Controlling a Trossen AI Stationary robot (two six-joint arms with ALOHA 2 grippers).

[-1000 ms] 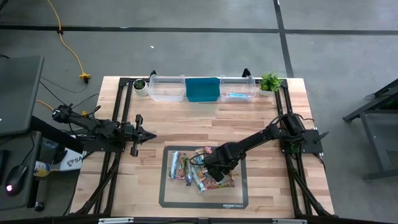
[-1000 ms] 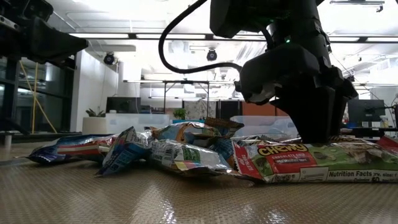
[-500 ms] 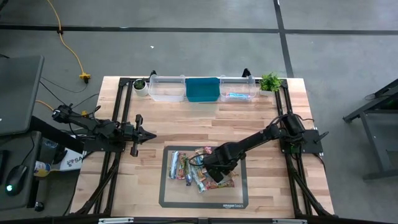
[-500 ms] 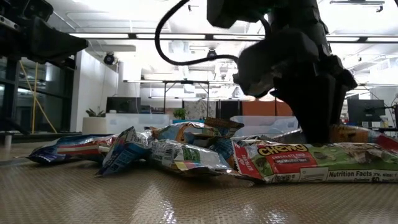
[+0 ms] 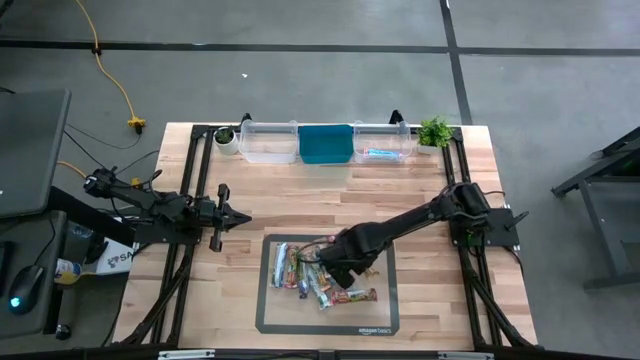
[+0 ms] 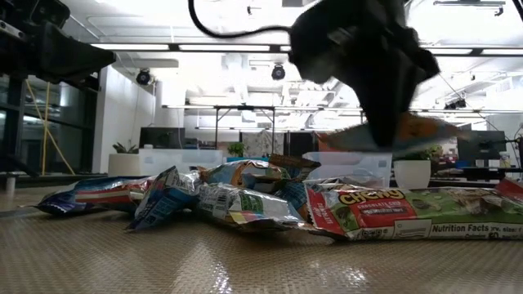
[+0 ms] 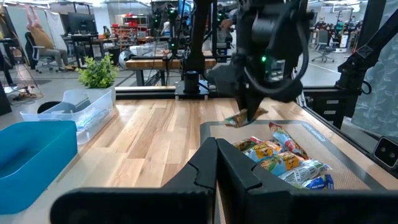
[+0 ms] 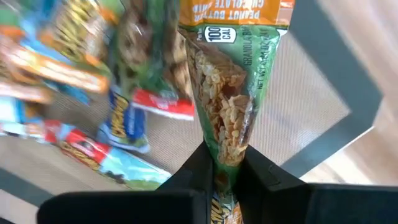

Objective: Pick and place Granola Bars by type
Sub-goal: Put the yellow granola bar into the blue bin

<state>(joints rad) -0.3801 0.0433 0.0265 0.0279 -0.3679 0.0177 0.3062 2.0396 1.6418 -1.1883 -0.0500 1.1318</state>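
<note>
Nearest the low camera, on the dark rectangular mat [image 5: 268, 322] at the front of the pale wooden bench [image 5: 300, 195]: a loose heap of slim, shiny-wrapped granola bars [image 6: 233, 196], blue, teal and red-orange, overlapping one another. At the heap's right end, a long red-and-green bar marked "CHEWY" [image 6: 392, 211], flat on the mat.

Just above the heap, clear of the mat: the right hand [image 8: 225, 167], pinched tight around the middle of one green-and-orange peanut butter granola bar [image 8: 229, 81]. Bar hanging free of the pile, seen lifted and roughly level in the low view [image 6: 404, 131], one end pointing away from the fingers in the wrist view. From above, hand [image 5: 345, 268] over the middle of the mat, arm reaching in from the bench's right side.

Further left, well apart from the mat: the left hand [image 5: 240, 217], fingers pressed together and holding nothing, hovering over bare wood near the left edge.

At the far edge of the bench, a row of three small rectangular bins side by side: a clear plastic bin [image 5: 268, 142] on the left, a blue plastic bin [image 5: 325, 145] in the middle, another clear bin [image 5: 384, 142] on the right with one light-blue bar [image 5: 380, 153] lying inside. Beside each end of the row, a small green potted plant [image 5: 434, 131].
</note>
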